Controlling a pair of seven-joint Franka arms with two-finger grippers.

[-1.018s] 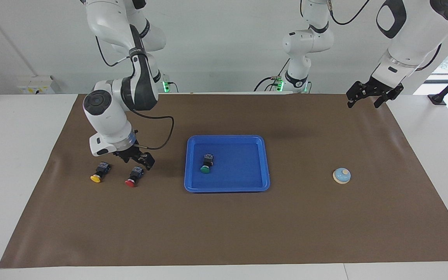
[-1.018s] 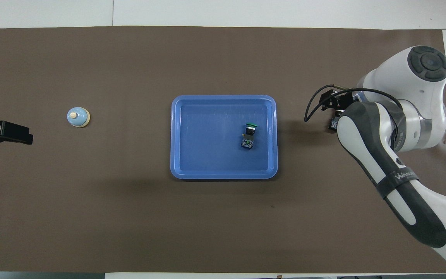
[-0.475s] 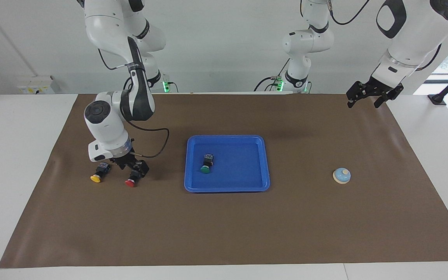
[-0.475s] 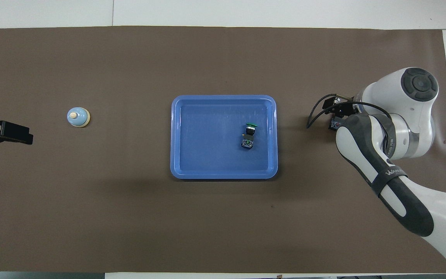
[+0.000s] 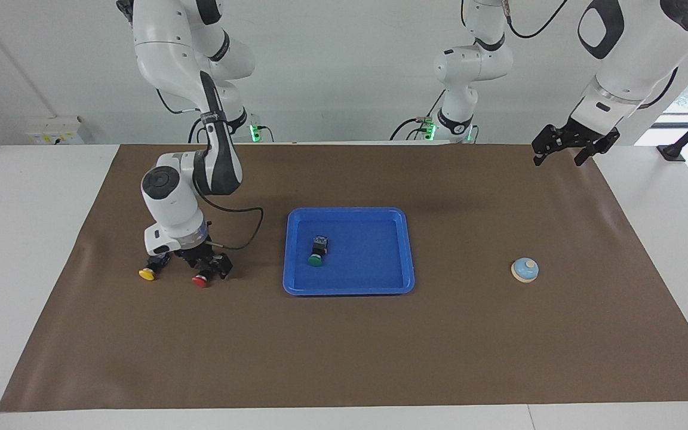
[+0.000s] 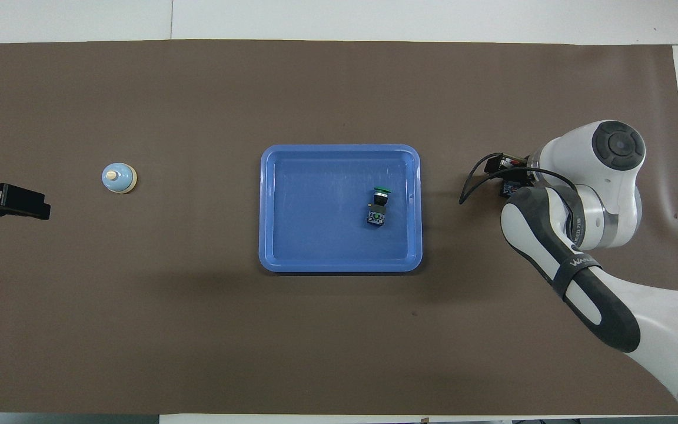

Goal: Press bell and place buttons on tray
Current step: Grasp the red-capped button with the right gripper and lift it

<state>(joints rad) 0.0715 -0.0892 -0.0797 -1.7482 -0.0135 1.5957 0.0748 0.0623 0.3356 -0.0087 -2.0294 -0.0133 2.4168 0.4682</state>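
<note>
The red button [image 5: 201, 280] lies on its side on the brown mat toward the right arm's end of the table. My right gripper [image 5: 206, 265] is down over it, open, with a finger on either side of its black body. Beside it lies the yellow button [image 5: 147, 274]. The green button [image 5: 316, 251] [image 6: 379, 204] lies in the blue tray [image 5: 349, 289] [image 6: 339, 149] at the middle of the mat. Toward the left arm's end stands the bell [image 5: 525, 270] [image 6: 119, 177]. My left gripper [image 5: 565, 146] [image 6: 9, 201] waits open, raised over the mat's edge. In the overhead view my right arm [image 6: 580, 206] hides the red and yellow buttons.
A brown mat [image 5: 344, 346] covers most of the white table. A black cable [image 5: 242, 227] loops from the right wrist toward the tray. A third robot arm [image 5: 466, 65] stands at the robots' edge of the table.
My right gripper has dropped onto the red button, and its wrist has swung more upright over it. The left arm, tray, bell and other buttons have not moved.
</note>
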